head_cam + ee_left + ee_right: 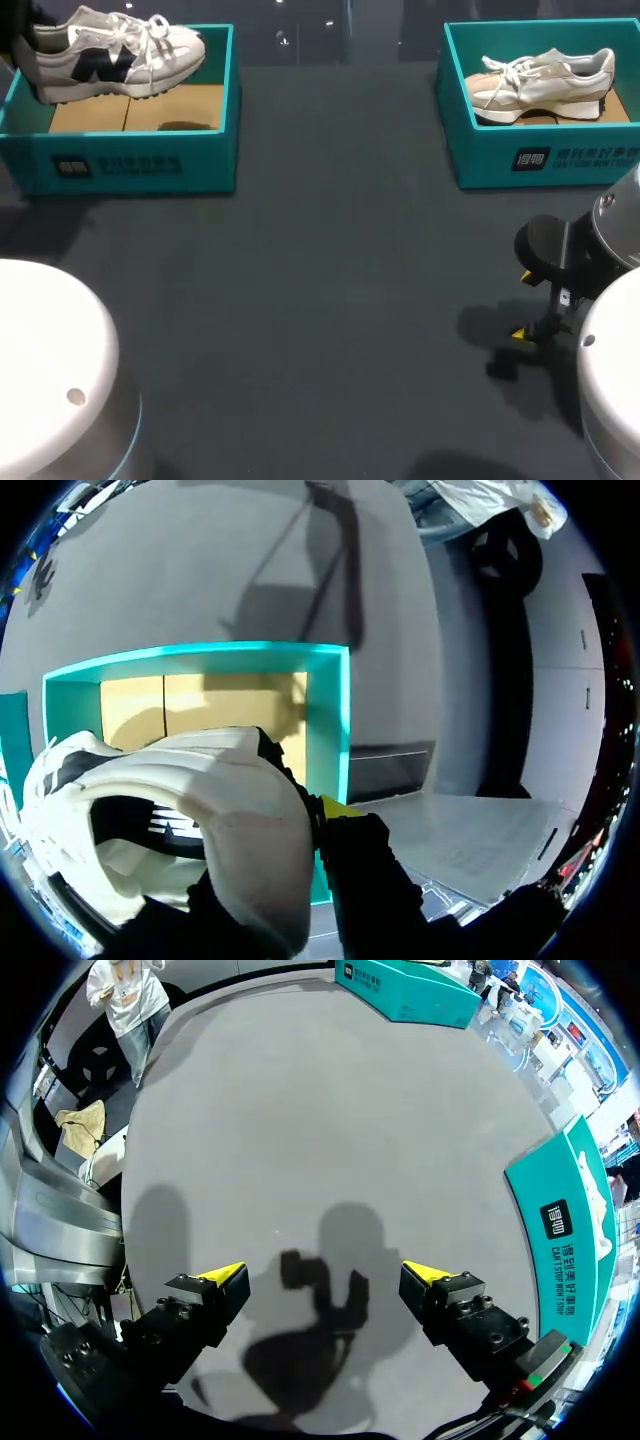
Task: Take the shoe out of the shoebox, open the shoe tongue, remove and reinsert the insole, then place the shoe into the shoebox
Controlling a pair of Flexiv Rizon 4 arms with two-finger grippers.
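White shoe (pixel 235 815) between left fingers (pixel 340 808)

Left arm (pixel 50 360): white domed housing, one small round plug, grey collar.
Right arm (pixel 612 370): white and grey housings, black wrist.
Right gripper (pixel 325 1275): black bolted fingers (pixel 195 1312), yellow wedge tips.

Overhead light, hard shadows across the table (pixel 300 1140)
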